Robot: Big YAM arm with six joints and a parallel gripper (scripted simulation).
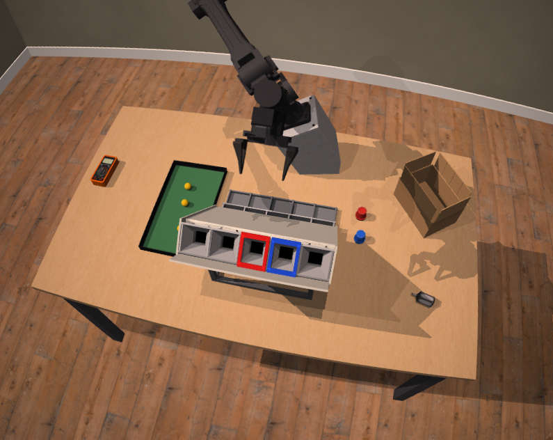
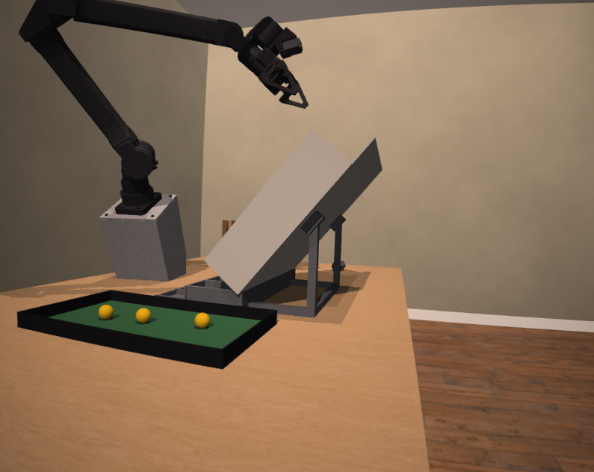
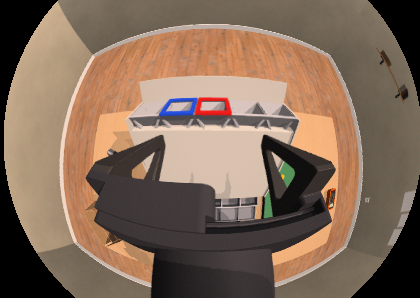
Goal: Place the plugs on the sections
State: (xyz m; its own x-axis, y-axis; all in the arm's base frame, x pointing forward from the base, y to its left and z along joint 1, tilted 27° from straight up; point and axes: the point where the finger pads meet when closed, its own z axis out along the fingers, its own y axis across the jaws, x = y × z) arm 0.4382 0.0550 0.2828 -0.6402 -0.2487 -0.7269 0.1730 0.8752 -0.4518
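Exterior view, near to far. Foreground, lower left: marble tray (image 1: 146, 227) (image 2: 119, 344), three yellow marbles inside, none delivered. Beyond it, at centre, stands the covered chute (image 1: 267, 222) (image 2: 282, 203) (image 3: 215, 157). Upper centre: gripper (image 1: 261, 177) (image 2: 299, 105) (image 3: 213, 138) above the chute, jaws wide apart, holding nothing.

Top view, right of centre: red plug (image 1: 360, 214) and blue plug (image 1: 359, 237) stand on the table beside the chute, neither placed. Marble tests, both placements and the final withdrawal appear outstanding; judged at the outset.
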